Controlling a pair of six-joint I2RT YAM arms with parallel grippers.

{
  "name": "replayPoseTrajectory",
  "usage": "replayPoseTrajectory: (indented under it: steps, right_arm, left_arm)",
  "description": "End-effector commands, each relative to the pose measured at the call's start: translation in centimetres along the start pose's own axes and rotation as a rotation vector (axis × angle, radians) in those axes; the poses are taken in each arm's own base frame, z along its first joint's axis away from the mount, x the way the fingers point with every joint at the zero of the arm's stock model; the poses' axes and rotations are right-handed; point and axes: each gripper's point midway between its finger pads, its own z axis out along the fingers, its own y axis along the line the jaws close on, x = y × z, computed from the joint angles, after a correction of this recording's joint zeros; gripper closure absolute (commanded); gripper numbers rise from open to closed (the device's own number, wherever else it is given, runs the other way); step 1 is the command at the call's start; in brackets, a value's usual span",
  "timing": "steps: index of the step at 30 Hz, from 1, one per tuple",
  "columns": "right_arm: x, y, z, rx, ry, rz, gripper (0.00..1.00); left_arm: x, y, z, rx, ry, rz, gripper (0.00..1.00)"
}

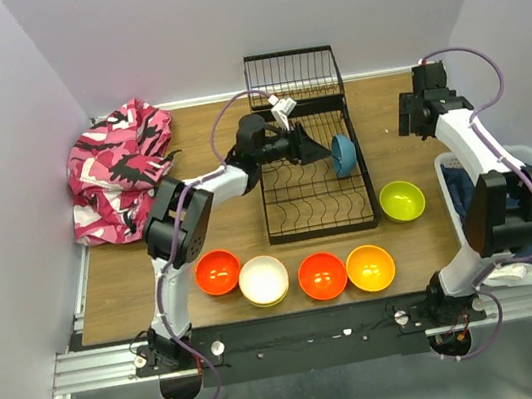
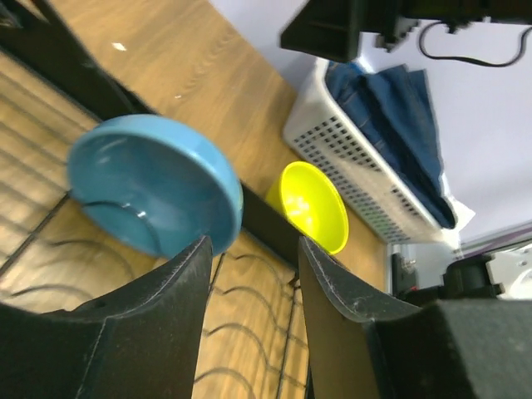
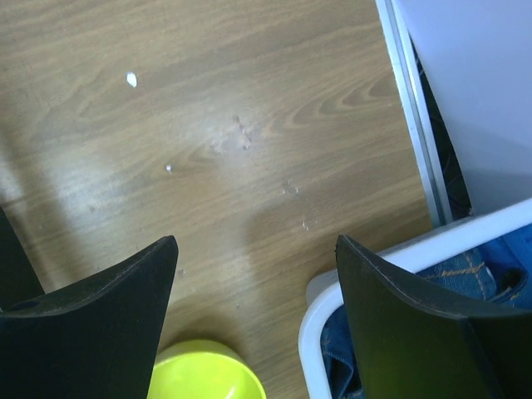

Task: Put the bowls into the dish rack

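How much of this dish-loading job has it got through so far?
One looks done: the blue bowl sits tilted on edge in the dish rack. Nothing is in hand; the left jaws stand open beside it. Five wait on the table: lime green, orange-red, cream, red and orange.

A black dish rack (image 1: 319, 213) sat in the middle of the wooden table (image 1: 206, 138). A blue bowl (image 1: 344, 154) stood on edge against its right side. The left gripper (image 1: 322, 150) reached over the rack, just beside that bowl. A lime green bowl (image 1: 402, 200) lay to the right of the rack. Along the near edge sat an orange-red bowl (image 1: 218, 272), a cream-white bowl (image 1: 264, 281), a red bowl (image 1: 323, 275) and an orange bowl (image 1: 370, 267). The right gripper (image 1: 420, 106) hung over the far right corner, beyond a white basket (image 1: 527, 152).
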Motion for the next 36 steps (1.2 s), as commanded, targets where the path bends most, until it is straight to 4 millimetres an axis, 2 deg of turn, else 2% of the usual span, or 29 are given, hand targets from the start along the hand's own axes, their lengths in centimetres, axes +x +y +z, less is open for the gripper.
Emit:
replayPoseTrajectory:
  steps: [1, 4, 5, 6, 7, 8, 9, 11, 12, 13, 14, 15, 16, 17, 18, 19, 20, 21, 22, 23, 24, 25, 27, 28, 30, 33, 36]
  right_arm:
    - [0.7, -0.2, -1.6, -0.031, -0.018, 0.022, 0.15]
    - [0.6, -0.4, -2.4, -0.037, -0.035, 0.028, 0.15]
    - [0.6, -0.5, -2.6, -0.036, -0.038, 0.029, 0.15]
    - [0.5, -0.6, -2.9, -0.038, -0.046, 0.032, 0.15]
    - [0.5, -0.7, -3.1, -0.040, -0.051, 0.031, 0.15]
    - [0.2, -0.8, -3.7, -0.044, -0.065, 0.037, 0.15]
    - [0.1, -0.8, -3.9, -0.047, -0.068, 0.037, 0.15]
    - [-0.4, -1.0, -4.6, -0.055, -0.090, 0.045, 0.15]
    - [-0.5, -1.0, -4.8, -0.060, -0.096, 0.044, 0.15]
    - [-0.7, -1.0, -5.0, -0.062, -0.105, 0.042, 0.15]
    - [-0.8, -1.0, -5.1, -0.063, -0.112, 0.040, 0.15]
    - [-0.9, -1.0, -5.3, -0.068, -0.116, 0.040, 0.15]
    - [-0.8, -0.9, -5.3, -0.072, -0.118, 0.036, 0.15]
    - [-0.9, -0.9, -5.3, -0.074, -0.119, 0.036, 0.15]
    - [-0.8, -0.7, -5.3, -0.086, -0.116, 0.033, 0.15]
    - [-0.7, -0.6, -5.2, -0.089, -0.113, 0.033, 0.15]
    - [-0.7, -0.5, -5.1, -0.097, -0.111, 0.032, 0.15]
    - [-0.7, -0.2, -5.1, -0.110, -0.109, 0.032, 0.15]
    - [-0.6, 0.1, -4.8, -0.117, -0.103, 0.030, 0.15]
    - [-0.7, 0.2, -4.6, -0.121, -0.102, 0.030, 0.15]
    - [-0.6, 0.5, -4.5, -0.134, -0.099, 0.028, 0.15]
    - [-0.4, 0.8, -4.1, -0.142, -0.087, 0.020, 0.15]
    - [-0.8, 1.2, -4.0, -0.161, -0.086, 0.017, 0.15]
    - [-1.0, 1.4, -3.9, -0.168, -0.086, 0.014, 0.15]
    - [-1.5, 1.6, -3.9, -0.176, -0.089, 0.013, 0.15]
    - [-2.0, 1.5, -4.0, -0.176, -0.095, 0.009, 0.15]
    - [-1.9, 1.5, -4.2, -0.179, -0.096, 0.015, 0.15]
  left_arm:
    - [2.1, 0.8, -2.1, -0.079, 0.114, 0.097, 0.45]
    - [2.6, -0.9, -4.2, -0.102, 0.197, 0.189, 0.45]
    - [1.4, -2.0, -5.2, -0.100, 0.204, 0.347, 0.45]
    - [2.7, -2.2, -6.5, -0.113, 0.273, 0.356, 0.45]
    - [3.1, -2.8, -7.4, -0.108, 0.318, 0.394, 0.45]
    - [3.1, -3.0, -8.3, -0.093, 0.359, 0.521, 0.45]
    - [4.1, -4.0, -10.5, -0.118, 0.439, 0.514, 0.45]
    - [3.6, -5.9, -13.1, -0.123, 0.493, 0.603, 0.45]
    - [4.4, -5.6, -15.6, -0.150, 0.563, 0.610, 0.45]
    - [4.8, -5.7, -17.2, -0.173, 0.590, 0.604, 0.45]
    - [4.7, -5.8, -18.8, -0.202, 0.604, 0.594, 0.46]
    - [4.5, -6.4, -21.7, -0.243, 0.616, 0.580, 0.46]
    - [5.0, -6.0, -23.6, -0.289, 0.649, 0.567, 0.46]
    - [5.2, -6.7, -25.4, -0.314, 0.671, 0.591, 0.47]
    - [6.8, -7.0, -27.5, -0.336, 0.740, 0.565, 0.48]
    - [8.7, -6.1, -29.9, -0.347, 0.820, 0.607, 0.48]
    - [9.8, -6.2, -31.5, -0.351, 0.865, 0.638, 0.48]
    - [10.4, -7.3, -33.2, -0.363, 0.882, 0.708, 0.48]
    - [13.2, -6.6, -34.8, -0.307, 0.966, 0.792, 0.48]
    - [14.1, -6.4, -36.2, -0.309, 1.014, 0.862, 0.48]
    - [14.3, -7.1, -36.9, -0.307, 1.005, 0.986, 0.48]
    - [16.9, -6.6, -37.8, -0.263, 1.051, 1.010, 0.48]
    - [17.7, -6.6, -38.5, -0.206, 1.079, 1.192, 0.48]
    - [19.2, -6.2, -38.9, -0.179, 1.097, 1.194, 0.48]
    - [19.9, -6.3, -39.0, -0.153, 1.109, 1.204, 0.48]
    - [20.8, -6.4, -38.9, -0.124, 1.110, 1.130, 0.51]
    - [20.7, -6.1, -38.4, -0.124, 1.092, 1.115, 0.51]
